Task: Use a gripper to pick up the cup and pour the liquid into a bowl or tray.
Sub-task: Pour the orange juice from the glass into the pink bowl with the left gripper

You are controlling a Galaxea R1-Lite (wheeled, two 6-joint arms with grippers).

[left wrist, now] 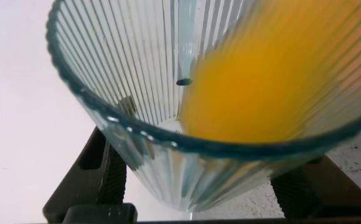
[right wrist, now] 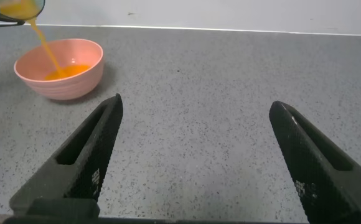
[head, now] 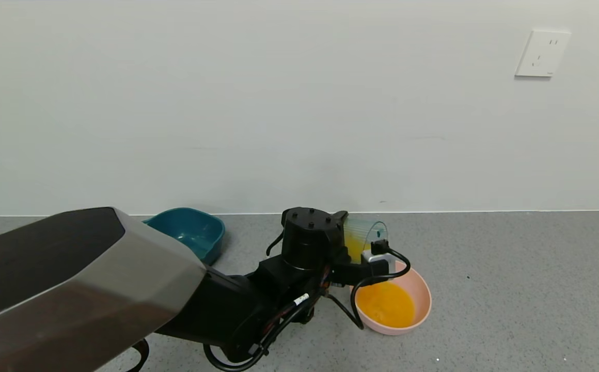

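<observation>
My left gripper (head: 355,238) is shut on the ribbed blue-green cup (head: 365,231) and holds it tilted on its side above the far rim of the pink bowl (head: 424,290). Orange liquid (head: 385,305) lies in the bowl, and more remains in the cup (left wrist: 137,74), pooled toward the rim as liquid (left wrist: 274,74). The left gripper (left wrist: 199,180) has a black finger on each side of the cup. In the right wrist view a thin stream of liquid (right wrist: 43,45) falls from the cup (right wrist: 12,7) into the bowl (right wrist: 62,87). My right gripper (right wrist: 196,106) is open and empty over the grey surface, away from the bowl.
A dark teal tub (head: 191,230) stands at the back, behind the left arm, near the white wall. A wall outlet (head: 542,53) is high on the right. The grey speckled surface (head: 511,289) stretches to the right of the bowl.
</observation>
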